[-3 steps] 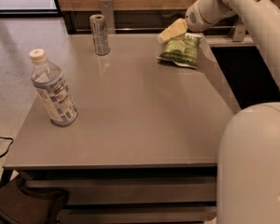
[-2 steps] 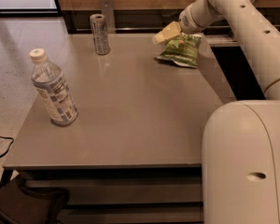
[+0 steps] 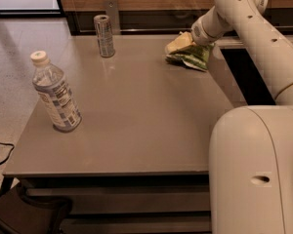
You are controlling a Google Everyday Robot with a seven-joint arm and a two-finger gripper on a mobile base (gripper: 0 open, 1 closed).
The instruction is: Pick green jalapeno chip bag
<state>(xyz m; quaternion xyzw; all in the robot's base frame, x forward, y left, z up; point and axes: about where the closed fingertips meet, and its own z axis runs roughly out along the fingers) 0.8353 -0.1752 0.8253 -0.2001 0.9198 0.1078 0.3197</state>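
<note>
The green jalapeno chip bag lies at the far right of the grey table, near its right edge. It is crinkly and light green. My gripper, pale yellow at the end of the white arm, is down at the bag's left upper end and covers part of it. I cannot tell whether it touches or holds the bag.
A clear water bottle stands at the left of the table. A slim silver can stands at the far edge, before a grey post. My white arm and base fill the right side. A dark gap lies right of the table.
My gripper has moved left and down along the bag's upper end. The arm has swung further into view. The bag, bottle and can stay where they were.
</note>
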